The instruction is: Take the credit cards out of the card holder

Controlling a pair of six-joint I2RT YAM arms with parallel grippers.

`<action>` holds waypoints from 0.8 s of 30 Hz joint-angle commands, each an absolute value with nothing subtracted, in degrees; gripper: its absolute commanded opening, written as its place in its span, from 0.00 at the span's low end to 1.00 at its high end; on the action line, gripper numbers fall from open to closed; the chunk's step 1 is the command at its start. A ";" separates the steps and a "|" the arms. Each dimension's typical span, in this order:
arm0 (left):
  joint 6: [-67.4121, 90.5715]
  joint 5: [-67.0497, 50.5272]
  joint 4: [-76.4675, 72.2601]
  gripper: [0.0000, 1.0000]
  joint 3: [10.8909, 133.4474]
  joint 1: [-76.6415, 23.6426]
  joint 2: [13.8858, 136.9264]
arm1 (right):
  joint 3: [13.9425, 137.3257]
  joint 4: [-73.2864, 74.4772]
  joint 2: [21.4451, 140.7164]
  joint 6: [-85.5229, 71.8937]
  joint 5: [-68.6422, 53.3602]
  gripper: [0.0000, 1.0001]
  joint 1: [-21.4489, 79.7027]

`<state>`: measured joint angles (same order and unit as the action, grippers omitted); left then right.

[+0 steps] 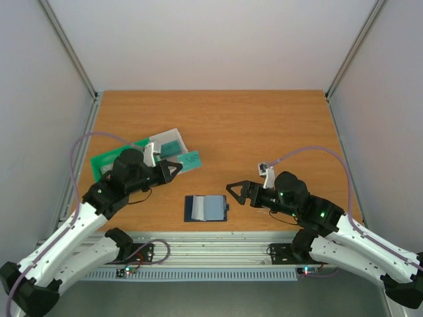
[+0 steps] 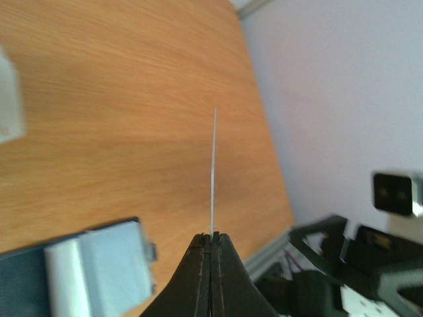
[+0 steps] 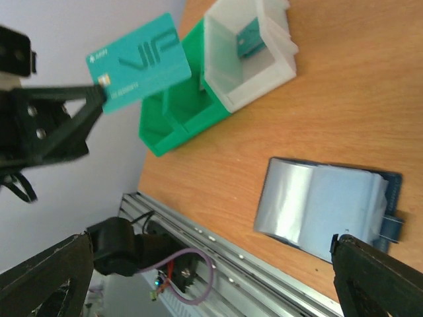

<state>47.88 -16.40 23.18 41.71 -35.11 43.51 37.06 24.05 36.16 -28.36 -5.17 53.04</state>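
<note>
A teal credit card (image 3: 139, 63) is being pinched edgewise between the closed left jaws at eleven o'clock from the unfolded card holder (image 1: 206, 208) — likely bound for the white bin (image 1: 170, 140); the right jaws are being held spread wide, empty, at two o'clock.

The left arm (image 1: 63, 241) and right arm (image 1: 357, 247) share one build: glossy white shells on the lower links, matt black housings at the joints and wrists. A grey-purple cable (image 1: 99, 135) loops along each, and a small white camera block (image 1: 149, 153) sits on each wrist. The left gripper (image 1: 178, 169) and right gripper (image 1: 232, 194) are black, with triangular open-frame fingers. Small green lights (image 1: 322, 214) glow on the joints, and the black bases (image 1: 135, 253) show red and green ones.
</note>
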 commanded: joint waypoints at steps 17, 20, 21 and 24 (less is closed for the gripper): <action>38.39 -15.78 32.99 0.00 57.26 -16.90 73.05 | 36.30 32.65 27.14 -22.12 -4.31 0.98 53.17; 39.42 -15.44 31.16 0.01 58.73 -15.86 77.58 | 36.30 32.74 27.23 -22.20 -4.27 0.99 53.17; 39.73 -15.01 30.56 0.00 59.16 -15.67 78.57 | 36.30 32.78 27.31 -22.22 -4.20 0.99 53.13; 40.69 -14.44 28.20 0.00 59.84 -15.09 80.84 | 36.33 33.04 27.74 -22.23 -3.73 0.98 53.13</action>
